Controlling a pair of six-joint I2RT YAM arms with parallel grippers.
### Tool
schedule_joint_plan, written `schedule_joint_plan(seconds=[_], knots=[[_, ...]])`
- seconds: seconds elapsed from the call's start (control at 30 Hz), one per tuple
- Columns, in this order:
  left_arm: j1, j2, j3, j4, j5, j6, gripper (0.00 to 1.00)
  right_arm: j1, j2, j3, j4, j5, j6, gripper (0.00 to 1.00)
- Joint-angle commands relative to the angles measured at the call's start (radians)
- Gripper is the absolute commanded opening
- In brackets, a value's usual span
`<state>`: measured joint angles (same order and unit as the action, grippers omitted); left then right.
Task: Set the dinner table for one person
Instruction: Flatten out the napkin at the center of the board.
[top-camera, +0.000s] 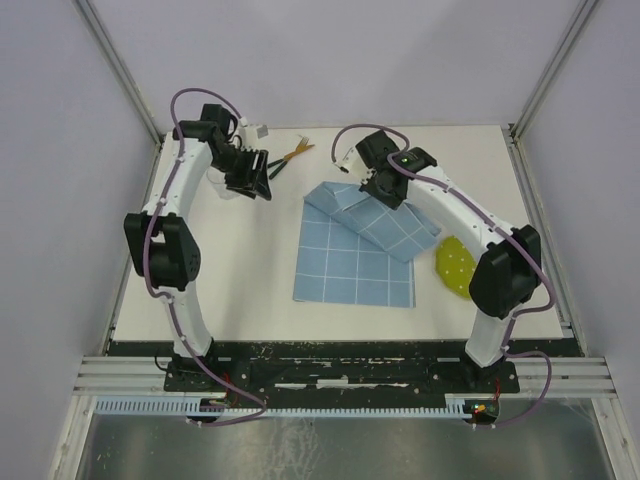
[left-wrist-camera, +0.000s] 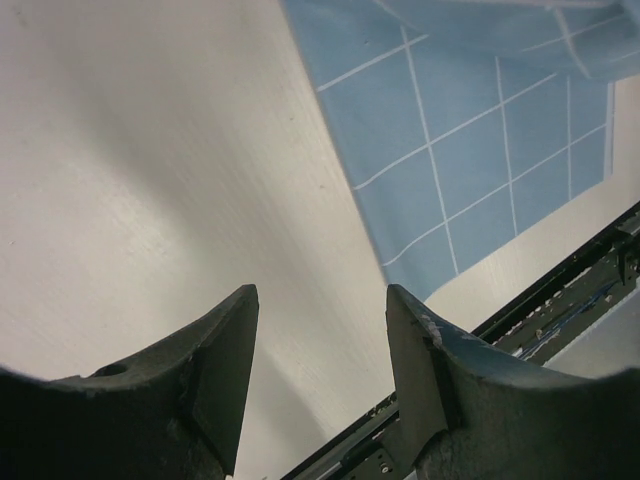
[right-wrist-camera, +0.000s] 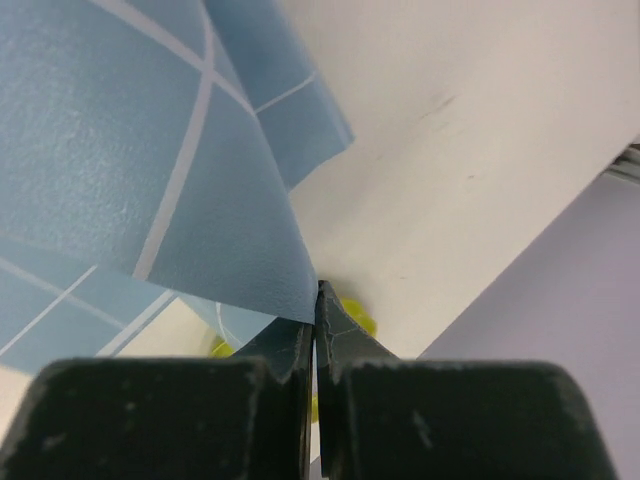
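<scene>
The off-white dinner table (top-camera: 245, 270) carries a light-blue white-gridded cloth (top-camera: 350, 265) in its middle. The cloth's far right part is lifted and folded over. My right gripper (top-camera: 384, 190) is shut on a corner of the cloth (right-wrist-camera: 150, 150) and holds it above the table; in the right wrist view the gripper (right-wrist-camera: 316, 292) pinches the cloth's edge. My left gripper (top-camera: 252, 176) is open and empty over the table's far left; in the left wrist view the gripper (left-wrist-camera: 320, 300) has bare table (left-wrist-camera: 150, 200) between its fingers and the cloth (left-wrist-camera: 470, 150) to its right.
A yellow-green plate (top-camera: 455, 268) lies to the right of the cloth, partly behind my right arm; it also shows in the right wrist view (right-wrist-camera: 355, 318). Cutlery with dark green handles (top-camera: 292, 156) and gold heads lies at the far edge. A white object (top-camera: 226, 188) sits under my left arm.
</scene>
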<state>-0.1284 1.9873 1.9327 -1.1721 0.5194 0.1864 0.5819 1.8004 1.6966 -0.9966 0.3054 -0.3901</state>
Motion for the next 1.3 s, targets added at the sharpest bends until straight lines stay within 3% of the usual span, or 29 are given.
schedule_joint_plan(seconds=[0.0,0.43,0.67,1.13,1.27], knots=[[0.034,-0.098,0.021,-0.075,-0.048,0.092,0.61,-0.047,0.039,0.098,0.175,0.14,-0.089,0.02],[0.045,-0.193,-0.126,-0.096,-0.096,0.127,0.59,-0.128,0.186,0.165,0.662,0.326,-0.183,0.01],[0.044,-0.213,-0.193,-0.099,-0.103,0.137,0.59,-0.168,0.332,0.346,0.737,0.404,-0.186,0.02],[0.045,-0.203,-0.241,-0.113,-0.07,0.151,0.58,-0.206,0.561,0.431,1.149,0.483,-0.375,0.02],[0.044,-0.21,-0.266,-0.116,-0.07,0.155,0.58,-0.222,0.662,0.566,1.133,0.504,-0.387,0.02]])
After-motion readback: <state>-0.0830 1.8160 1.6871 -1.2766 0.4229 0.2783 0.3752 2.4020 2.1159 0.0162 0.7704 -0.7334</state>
